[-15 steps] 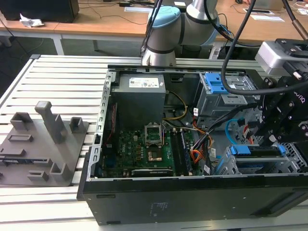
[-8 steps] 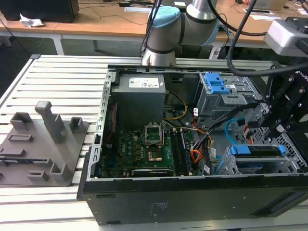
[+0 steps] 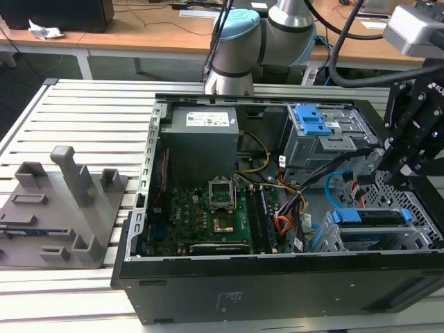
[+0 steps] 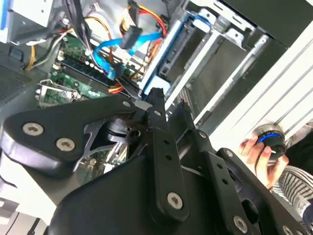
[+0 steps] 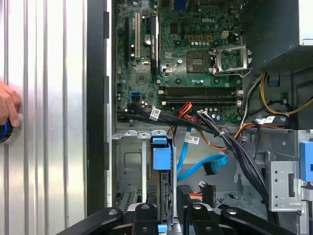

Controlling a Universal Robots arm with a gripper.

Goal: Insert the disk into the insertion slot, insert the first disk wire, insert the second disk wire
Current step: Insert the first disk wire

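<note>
Your disk (image 3: 368, 216) sits in the insertion slot (image 3: 424, 225), blue carrier up. That's the near corner of the open computer case (image 3: 243, 291), on the exterior view's right. Your end effector (image 4: 168, 100) hangs just above it; it's partly open. The second disk wire (image 5: 195, 169) curls beside the disk, its plug apart from it. The first disk wire (image 5: 211, 142) runs along the motherboard's (image 5: 195, 49) edge. Out on the slatted table (image 5: 49, 98), a person's hand (image 5: 7, 105) grips a blue-ringed knob (image 4: 271, 138).

Hand (image 5: 167, 218) downward, fingers (image 5: 146, 215) parted
</note>
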